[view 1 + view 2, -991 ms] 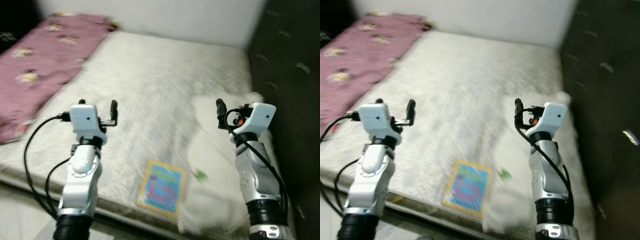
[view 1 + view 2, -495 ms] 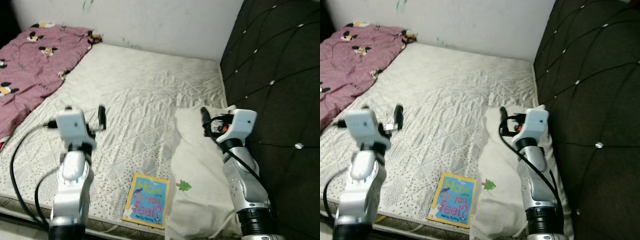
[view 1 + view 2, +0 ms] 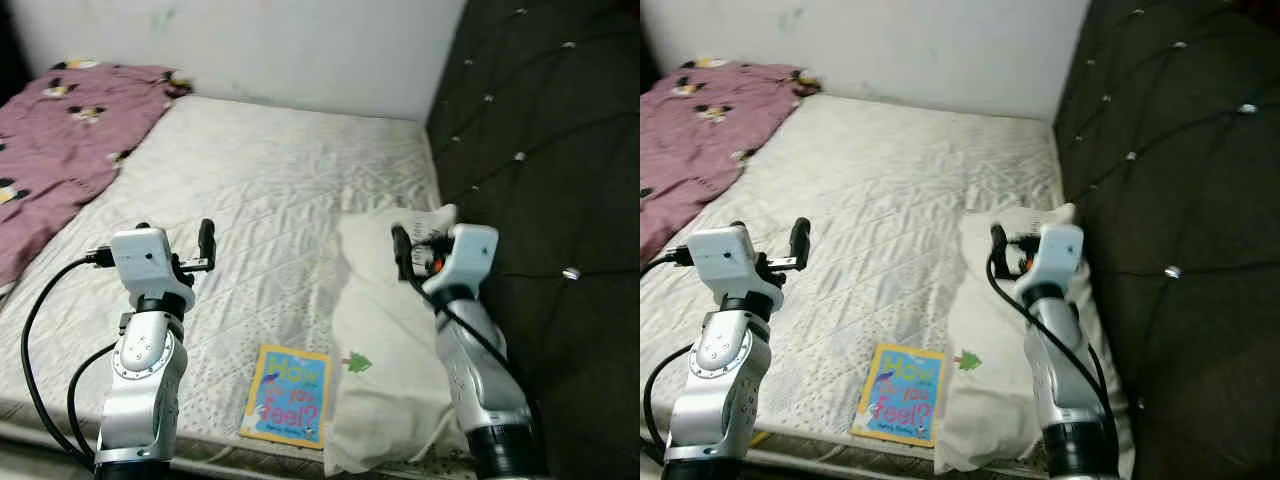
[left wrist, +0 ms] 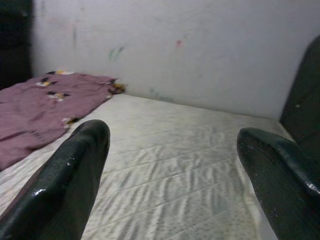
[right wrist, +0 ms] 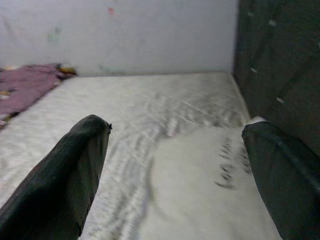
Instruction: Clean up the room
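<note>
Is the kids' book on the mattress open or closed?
Closed. The book lies flat on the mattress beside the pillow, front cover up, no pages showing.

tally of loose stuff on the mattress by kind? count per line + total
Book: 1, near the front edge of the mattress
Pillow: 1, white, beside the dark headboard
Blanket: 1, pink, at the far left
Total: 3

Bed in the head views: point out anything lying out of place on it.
A children's book lies flat near the mattress's front edge, beside the white pillow. The purple blanket is rumpled in a heap along the robot's left side rather than spread.
</note>
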